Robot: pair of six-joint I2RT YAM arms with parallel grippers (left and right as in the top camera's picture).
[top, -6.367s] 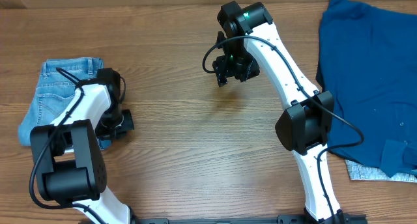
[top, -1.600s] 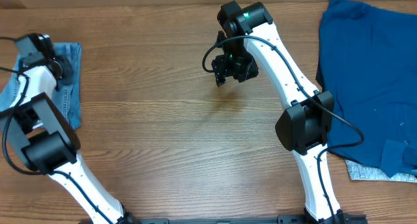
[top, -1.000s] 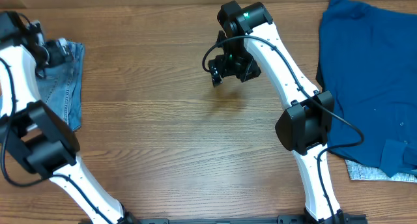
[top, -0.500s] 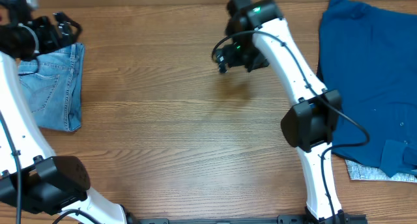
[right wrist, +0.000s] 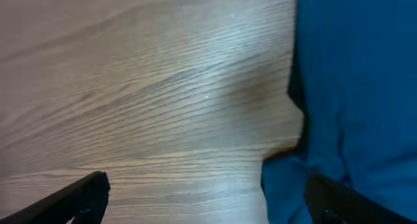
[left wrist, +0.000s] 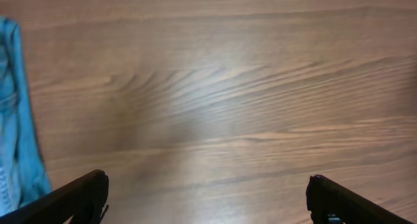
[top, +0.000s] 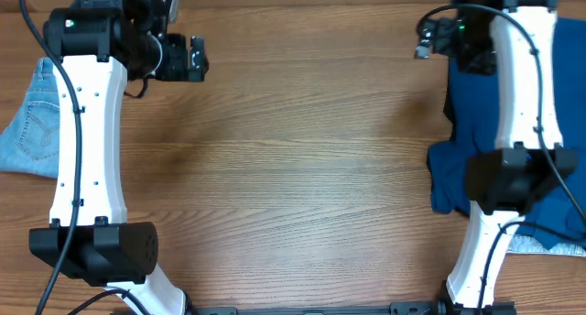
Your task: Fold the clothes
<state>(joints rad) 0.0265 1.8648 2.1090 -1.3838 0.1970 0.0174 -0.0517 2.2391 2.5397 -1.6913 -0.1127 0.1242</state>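
Jeans (top: 26,123): light denim, lying at the far-left edge of the worktop (top: 302,168), partly out of frame. Probably soft, weighty and not slippery; best pinched at a thick seam or the waistband.
Left claw (left wrist: 207,180): wide, empty, over bare wood beside them.
Right claw (right wrist: 205,180): wide, empty, by the dark blue garment (top: 558,95).

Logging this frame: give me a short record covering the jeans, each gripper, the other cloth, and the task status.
jeans: light denim at the table's left edge, partly hidden by the left arm, nothing touching them
left gripper: open, empty, over bare wood
right gripper: open, empty, over the edge of the dark blue garment
dark blue garment: right side, rumpled
status: jeans look compact; the fold cannot be fully judged
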